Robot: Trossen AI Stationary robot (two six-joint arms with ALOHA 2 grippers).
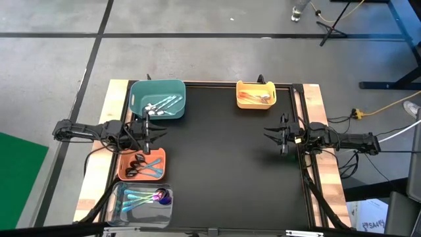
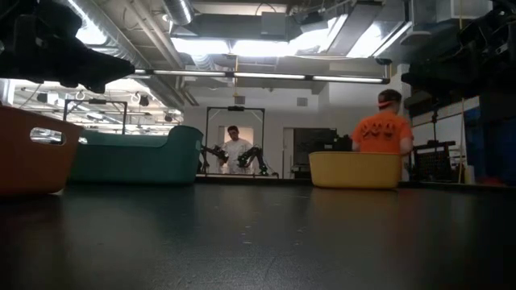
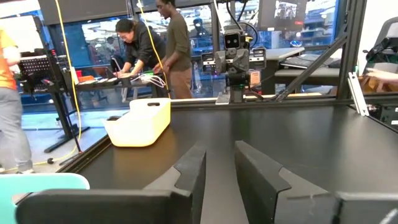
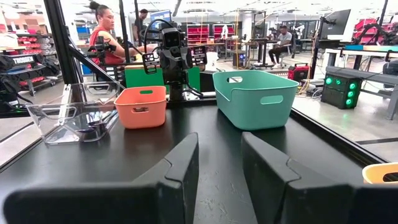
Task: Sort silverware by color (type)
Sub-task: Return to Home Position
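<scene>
The spoons lie in four bins along the table's edges. Silver and teal ones sit in the teal bin [image 1: 158, 99]. Orange-copper ones fill the yellow bin [image 1: 256, 94]. Black and blue spoons are in the orange bin [image 1: 141, 164]. Teal and purple-rainbow ones lie in the clear bin [image 1: 143, 201]. My left gripper [image 1: 158, 133] hovers open at the table's left edge, between the teal and orange bins. My right gripper [image 1: 268, 133] hovers open near the right edge. Both are empty, fingers [image 3: 186, 171] [image 4: 183, 158] level over the mat.
The black mat [image 1: 223, 164] spreads wide between the two arms with nothing on it. Wooden table borders [image 1: 316, 99] frame it left and right. People stand in the room beyond the table, away from the arms.
</scene>
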